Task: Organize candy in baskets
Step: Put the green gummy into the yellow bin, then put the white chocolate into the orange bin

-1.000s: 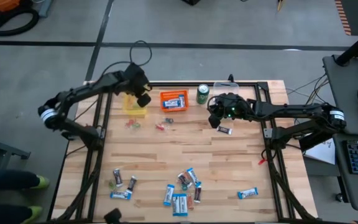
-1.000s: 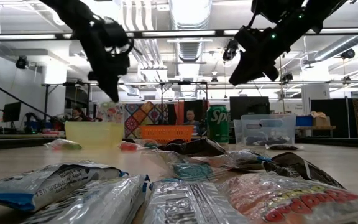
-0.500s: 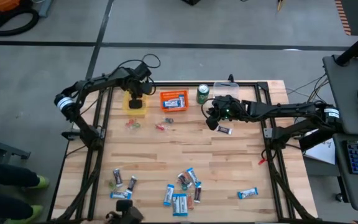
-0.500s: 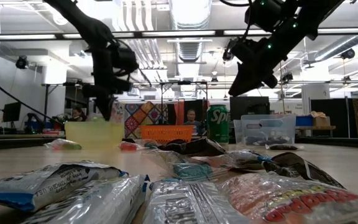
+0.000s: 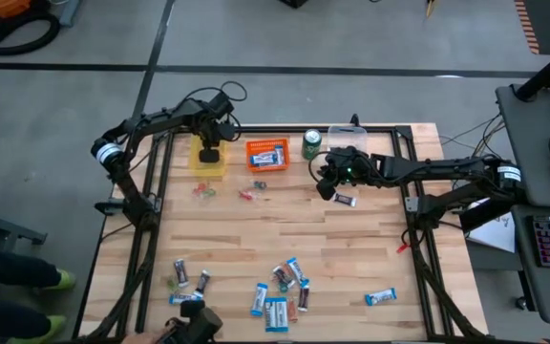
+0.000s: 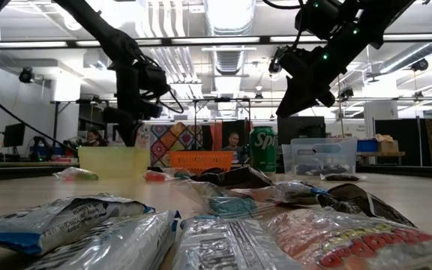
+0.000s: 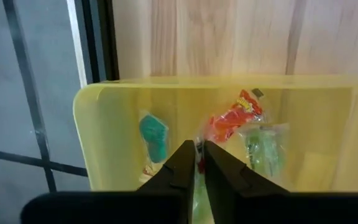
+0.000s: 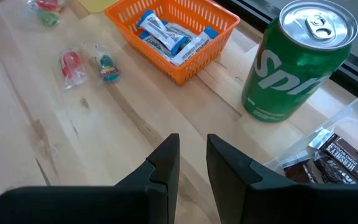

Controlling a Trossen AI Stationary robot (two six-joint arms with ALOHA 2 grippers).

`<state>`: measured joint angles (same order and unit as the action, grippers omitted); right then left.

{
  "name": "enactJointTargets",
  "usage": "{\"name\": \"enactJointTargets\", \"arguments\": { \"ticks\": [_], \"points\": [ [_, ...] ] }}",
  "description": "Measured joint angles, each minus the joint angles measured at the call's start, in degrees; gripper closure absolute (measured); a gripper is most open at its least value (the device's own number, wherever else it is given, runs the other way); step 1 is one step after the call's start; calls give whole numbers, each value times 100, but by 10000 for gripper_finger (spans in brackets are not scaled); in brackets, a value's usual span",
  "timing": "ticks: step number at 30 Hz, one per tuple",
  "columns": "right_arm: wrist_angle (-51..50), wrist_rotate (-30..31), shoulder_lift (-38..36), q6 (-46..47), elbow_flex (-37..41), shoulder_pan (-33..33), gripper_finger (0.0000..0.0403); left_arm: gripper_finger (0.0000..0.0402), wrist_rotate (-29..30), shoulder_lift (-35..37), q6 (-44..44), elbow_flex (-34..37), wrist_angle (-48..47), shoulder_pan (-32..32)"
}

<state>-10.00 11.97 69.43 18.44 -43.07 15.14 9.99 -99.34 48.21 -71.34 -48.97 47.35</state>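
Over the yellow basket (image 5: 207, 159) at the far left of the table (image 5: 294, 234) hangs the left end effector (image 5: 209, 154), its fingers drawn nearly together with only a thin slit between them; something small may be pinched in that slit, but the wrist view is too poor to be sure. Beneath it the basket already holds small sweets (image 7: 235, 121) in red, teal and green wrappers. Just right of it stands the orange basket (image 5: 266, 154) with blue-and-white bars (image 8: 166, 34) inside, then a green soda can (image 5: 311, 144), then the clear basket (image 5: 347, 136) at the far edge, where dark mini bars (image 8: 337, 155) lie. The right end effector (image 5: 329, 182) hovers near the can and the clear basket, fingers slightly apart and holding nothing, with one dark bar (image 5: 346, 200) on the table just beside it. A few loose sweets (image 5: 203, 190) lie near the yellow basket, and a larger scatter of bars (image 5: 280, 291) sits along the near edge. My reading is that the step in hand is a drop of a small sweet into the yellow basket, with sorting well short of done. Next, the left arm would need to lift clear of the basket wall and go for the loose sweets nearby, while the right has to come down squarely over the dark bar to take it.
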Motion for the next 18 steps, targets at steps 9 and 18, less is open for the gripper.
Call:
{"name": "enactJointTargets", "arguments": {
  "ticks": [9, 18],
  "points": [
    [-2, -42, 0, 0, 0, -2, 335, 331, 438, 5, -342, -95, -196, -9],
    [-1, -575, -34, 176, 0, 0, 335, 333, -1016, 125, -1735, -957, -967, -11]
  ]
}}
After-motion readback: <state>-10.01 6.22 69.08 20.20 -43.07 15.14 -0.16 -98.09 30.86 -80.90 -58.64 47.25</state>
